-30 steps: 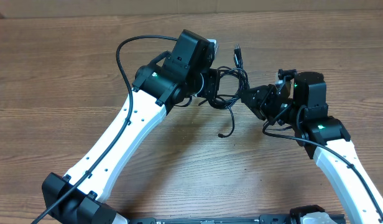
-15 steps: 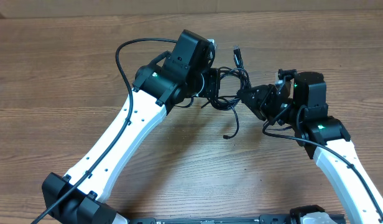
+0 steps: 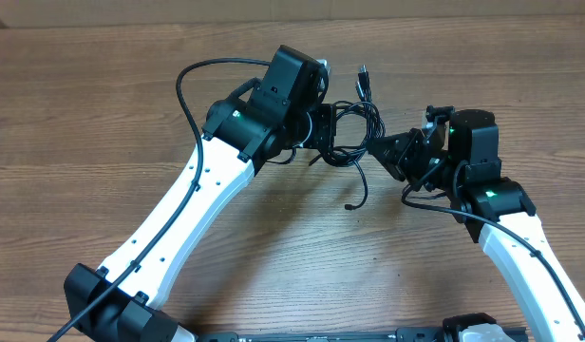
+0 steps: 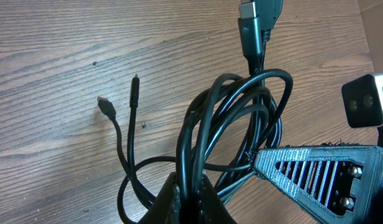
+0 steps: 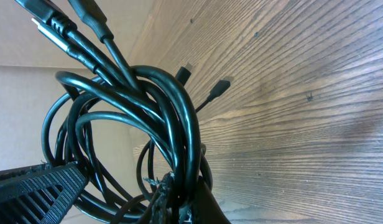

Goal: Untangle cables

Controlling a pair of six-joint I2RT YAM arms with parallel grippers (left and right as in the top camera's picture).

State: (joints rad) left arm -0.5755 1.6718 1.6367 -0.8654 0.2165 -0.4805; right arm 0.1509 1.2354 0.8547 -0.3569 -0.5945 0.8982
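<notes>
The left fingers (image 4: 168, 208) are clamped on the cables (image 3: 354, 122), and the right fingers (image 5: 207, 208) are pinched shut on the same looped bundle from the other side. The bundle is held between them over the counter (image 3: 103, 104). Gripping the bundle is judged the step in hand. Next, a slow, gentle separation is called for, so that one loop is drawn free.

The overhead camera hangs well above the desk (image 3: 84, 114) and looks down at a slant, with the cables (image 3: 354, 123) at upper centre of its frame. Both wrist cameras sit close in on that same bundle: the left one looks down over the left tool (image 4: 186, 198) at its bottom edge, the right one over the right tool (image 5: 179, 202), rolled so the desk fills its right side
</notes>
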